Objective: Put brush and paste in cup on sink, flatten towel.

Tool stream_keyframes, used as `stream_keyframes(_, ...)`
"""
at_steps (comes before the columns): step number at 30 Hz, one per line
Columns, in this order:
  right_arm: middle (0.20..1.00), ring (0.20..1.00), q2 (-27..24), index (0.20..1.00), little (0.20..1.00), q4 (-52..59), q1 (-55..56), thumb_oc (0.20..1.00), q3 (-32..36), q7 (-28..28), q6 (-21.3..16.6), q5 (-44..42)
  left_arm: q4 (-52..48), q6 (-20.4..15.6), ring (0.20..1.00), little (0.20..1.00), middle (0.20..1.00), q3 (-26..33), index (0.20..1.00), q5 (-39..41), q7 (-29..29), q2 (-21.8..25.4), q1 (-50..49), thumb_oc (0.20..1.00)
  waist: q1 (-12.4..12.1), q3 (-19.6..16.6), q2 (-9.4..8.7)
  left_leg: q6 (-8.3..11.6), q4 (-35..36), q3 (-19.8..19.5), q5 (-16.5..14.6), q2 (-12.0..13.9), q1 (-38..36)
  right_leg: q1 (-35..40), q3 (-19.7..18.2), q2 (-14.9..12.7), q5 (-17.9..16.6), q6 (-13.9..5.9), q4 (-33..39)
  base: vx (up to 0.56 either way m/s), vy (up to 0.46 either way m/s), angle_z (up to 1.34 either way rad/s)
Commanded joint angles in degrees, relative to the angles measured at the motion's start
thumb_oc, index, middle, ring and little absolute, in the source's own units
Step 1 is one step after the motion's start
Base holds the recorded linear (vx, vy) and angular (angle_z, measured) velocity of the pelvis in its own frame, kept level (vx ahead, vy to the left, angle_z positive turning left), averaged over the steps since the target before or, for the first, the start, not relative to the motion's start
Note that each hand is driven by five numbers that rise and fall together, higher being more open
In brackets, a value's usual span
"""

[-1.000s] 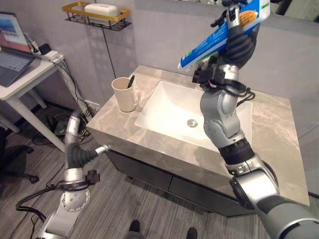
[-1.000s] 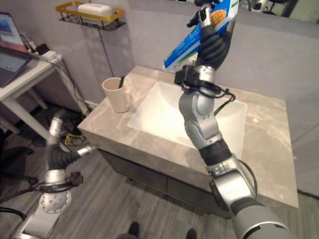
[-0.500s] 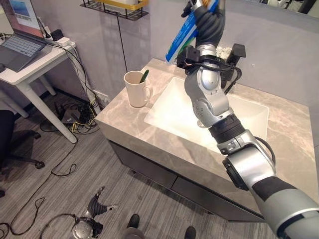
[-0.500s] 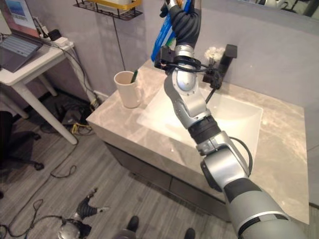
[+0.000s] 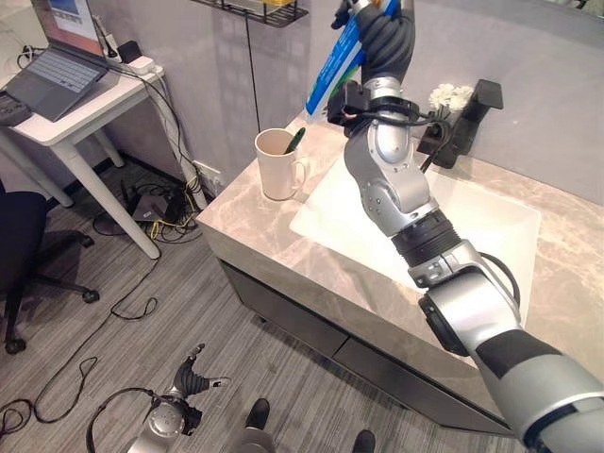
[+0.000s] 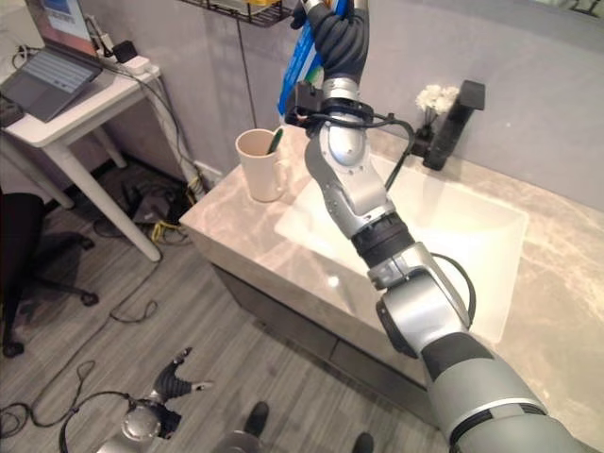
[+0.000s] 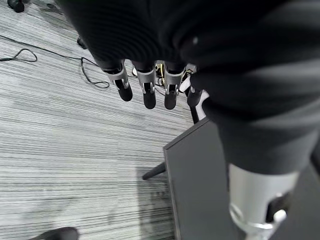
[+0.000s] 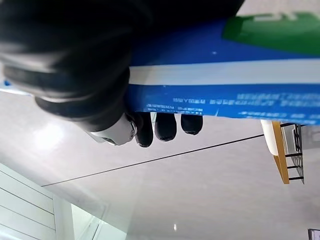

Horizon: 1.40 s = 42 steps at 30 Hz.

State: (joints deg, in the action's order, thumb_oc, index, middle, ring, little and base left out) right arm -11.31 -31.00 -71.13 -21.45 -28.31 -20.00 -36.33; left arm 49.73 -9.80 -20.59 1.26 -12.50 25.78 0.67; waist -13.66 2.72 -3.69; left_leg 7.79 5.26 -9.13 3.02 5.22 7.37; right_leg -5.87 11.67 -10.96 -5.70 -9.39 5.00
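- The right hand (image 5: 382,38) is raised high above the far left part of the counter (image 5: 255,212), its fingers (image 8: 162,127) curled round the blue paste box (image 5: 332,71).
- The box tilts, its lower end above and to the right of the cup (image 5: 278,165).
- The cup stands left of the sink (image 5: 472,226) with the green brush (image 5: 294,142) in it.
- The left hand (image 5: 193,382) hangs low over the floor, fingers (image 7: 145,92) relaxed, holding nothing.

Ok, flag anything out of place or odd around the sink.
The toothpaste box is not in the cup yet; the right hand grips it high above the counter. The cup stands upright with the green brush inside. The left hand hangs open near the floor. Nothing looks spilled or damaged.
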Motion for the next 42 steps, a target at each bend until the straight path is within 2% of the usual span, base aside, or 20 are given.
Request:
stream_keyframes(1,0.2,0.2,-3.6,0.2,0.2,-1.3,-7.3,0.2,2.0,0.6,-3.3,0.1,5.8,-1.7,1.0,1.0,1.0,-1.9,1.0,-0.2,-3.2,1.1,2.6,1.0,-0.6,-0.9,-3.54,-1.76,-0.3,-0.7,1.1,-2.4,1.8,3.4,-1.7,-7.2,-3.6,-3.43,0.0,0.1,0.017,0.08)
stream_keyframes(6,0.2,0.2,-4.5,0.2,0.2,-0.9,-7.4,0.2,1.9,0.4,-3.8,0.3,9.5,-1.3,1.0,1.0,1.0,-1.5,1.0,-0.3,-4.2,0.0,3.8,1.0,-0.4,-0.6,-3.48,-2.38,-0.3,-1.5,0.9,-3.2,1.3,4.6,-0.8,-7.5,-4.6,-3.47,-0.3,0.06,0.031,0.2)
stream_keyframes(15,0.2,0.2,-5.9,0.2,0.2,-1.2,-8.7,0.2,1.2,0.2,-3.6,1.9,13.6,-1.4,1.0,1.0,1.0,-3.2,1.0,-2.8,-4.1,0.4,6.3,1.0,0.3,-0.7,-4.6,-3.67,-0.3,-1.1,0.1,-6.0,2.0,4.7,-0.8,-9.8,-9.2,-5.23,0.0,0.04,0.063,0.09)
stream_keyframes(16,0.2,0.2,-4.7,0.2,0.2,-1.2,-8.4,0.2,0.6,0.2,-4.0,1.9,12.8,-0.7,1.0,1.0,1.0,-4.4,1.0,-2.3,-6.8,-0.6,8.3,1.0,0.9,-0.6,-4.88,-3.81,-0.3,-0.9,0.1,-6.2,2.2,4.4,-1.2,-9.9,-10.1,-5.33,0.0,0.03,0.053,0.02)
stream_keyframes(18,0.2,0.2,-2.8,0.2,0.2,-5.9,-11.9,0.2,-0.2,-2.6,-1.9,4.4,8.1,-2.0,1.0,1.0,1.0,-6.3,1.0,-1.8,-5.6,-0.5,8.3,1.0,0.5,-0.4,-4.87,-4.22,-0.3,-0.6,0.0,-7.0,3.4,3.3,-2.0,-10.5,-11.9,-5.47,0.0,0.03,0.082,-0.05)
stream_keyframes(30,0.2,0.2,-5.9,0.2,0.2,-7.8,-13.5,0.2,-1.5,-2.7,-0.9,6.1,5.7,-2.5,1.0,1.0,1.0,-8.8,1.0,-3.3,-5.1,0.2,9.1,1.0,-0.4,0.2,-4.11,-4.4,-0.3,-2.1,0.5,-8.5,6.5,2.2,-0.8,-11.3,-16.5,-5.61,0.0,0.03,0.026,0.09)
stream_keyframes(42,0.2,0.2,-6.6,0.2,0.2,-6.4,-11.9,0.2,-2.5,-0.3,-0.9,3.9,2.8,-2.4,1.0,1.0,1.0,-8.3,1.0,-2.4,-4.8,0.7,8.9,1.0,0.2,0.4,-4.25,-4.42,-0.3,-2.5,0.4,-8.6,6.1,2.8,-0.5,-11.2,-17.1,-5.61,0.0,0.02,0.0,0.04)
